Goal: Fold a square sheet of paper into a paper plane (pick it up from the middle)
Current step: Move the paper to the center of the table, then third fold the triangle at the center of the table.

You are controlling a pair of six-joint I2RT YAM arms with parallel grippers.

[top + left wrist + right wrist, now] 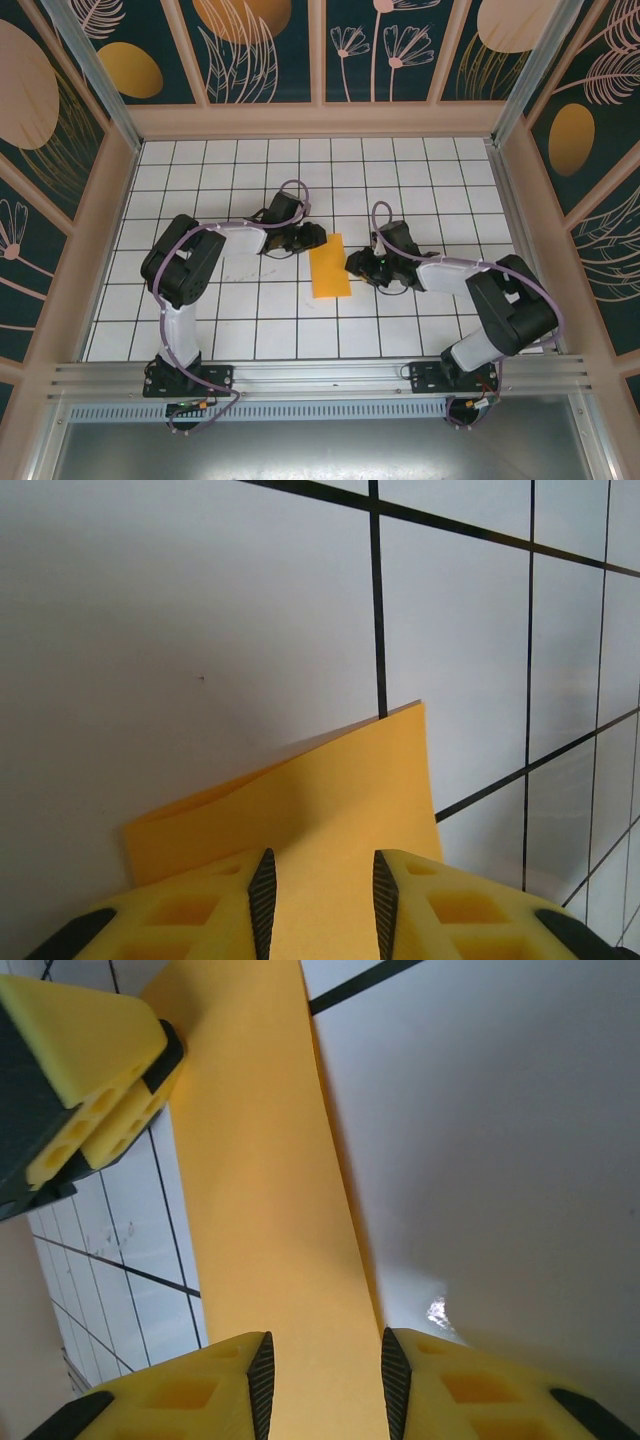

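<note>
Now both pincers meet the folded sheet at mid-desk.
Folded to a narrow rectangle, the square sheet of paper (pixel 330 266) lies on the white grid desk (pixel 200 320), its long sides running near to far. The left pincer (pixel 308 238) sits at the sheet's far left corner, its yellow fingers (pixel 262 885) slightly spread with paper showing in the gap. The right pincer (pixel 356 264) is at the right edge, also slightly spread, with the sheet running under and between its fingers (pixel 260 1370). Neither pinches the paper.
</note>
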